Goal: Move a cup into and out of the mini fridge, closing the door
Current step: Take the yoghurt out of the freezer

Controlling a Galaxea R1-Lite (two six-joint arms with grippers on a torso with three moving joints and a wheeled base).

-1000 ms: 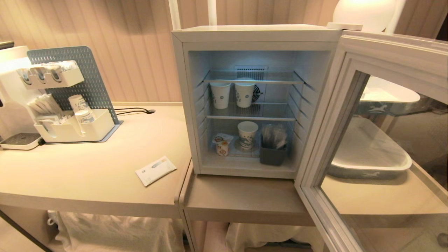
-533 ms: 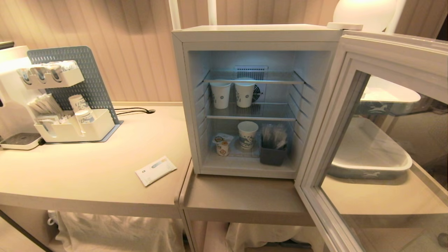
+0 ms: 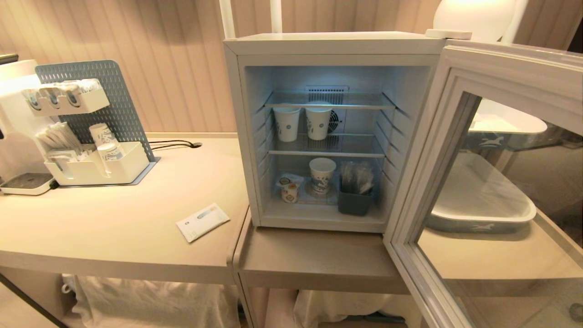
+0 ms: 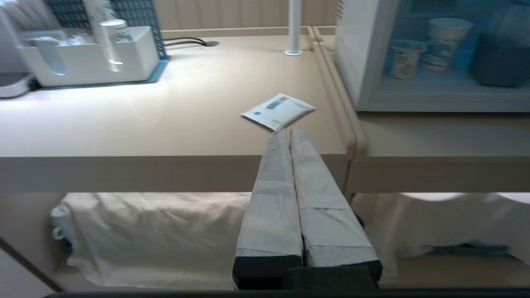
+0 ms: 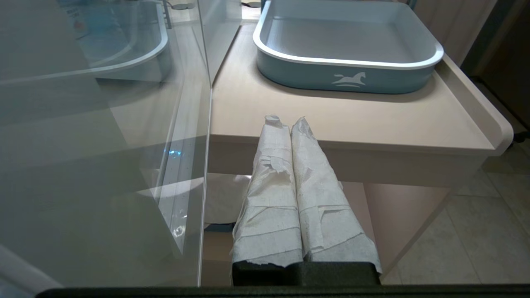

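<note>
Door [image 3: 478, 182] cut off at right/bottom edges; cup [image 3: 289, 191] label too small to read.

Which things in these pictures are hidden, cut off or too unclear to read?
- Head view: neither gripper shows; both are below the frame.
- Head view: the cup label is too small to read.
- Head view: the door runs off the right and bottom edges, so its handle side is cut off.
- Left wrist view: the mini fridge interior is blurred, its upper shelves cut off by the top edge.
- Right wrist view: door glass reflections obscure what lies behind it.
</note>
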